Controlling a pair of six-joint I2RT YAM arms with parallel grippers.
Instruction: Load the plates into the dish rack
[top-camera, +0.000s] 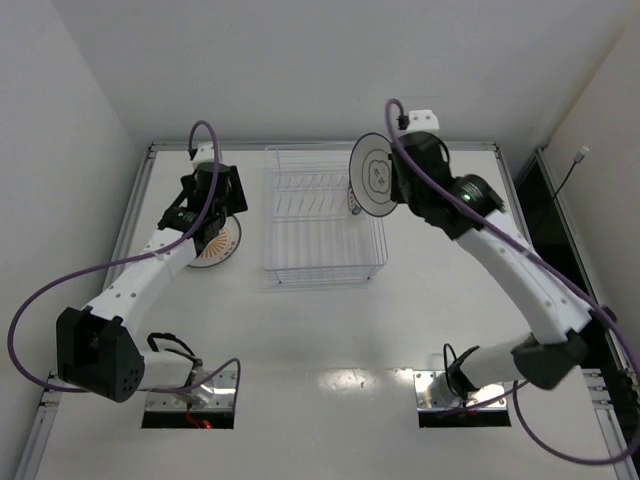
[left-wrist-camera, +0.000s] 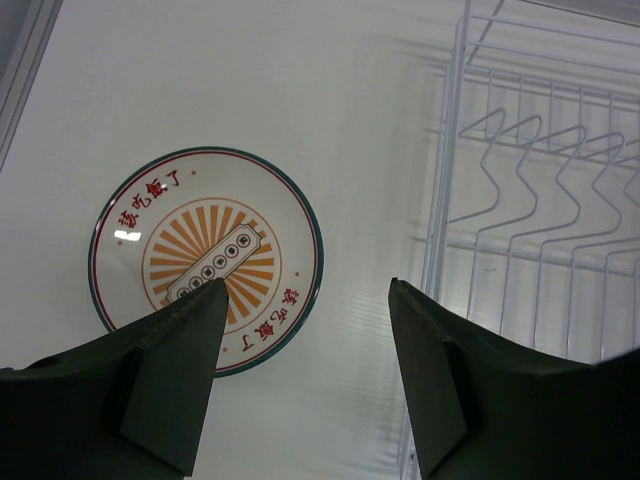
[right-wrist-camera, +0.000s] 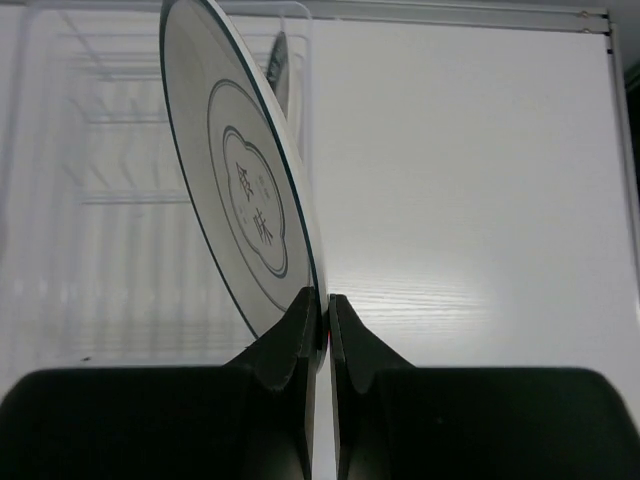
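The right tool (right-wrist-camera: 322, 300) is pinching the grey-ringed plate (right-wrist-camera: 250, 210) by its rim, likely needing squaring to the dish rack (top-camera: 324, 268). The left tool (left-wrist-camera: 308, 285) is hovering spread.

White table (top-camera: 330, 330), metal rail (top-camera: 126, 215) along edges. Plain white walls (top-camera: 300, 60) on three sides. Soft glare patch (top-camera: 345, 380) near front edge.

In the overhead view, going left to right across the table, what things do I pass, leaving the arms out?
orange plate → dish rack → grey-ringed plate
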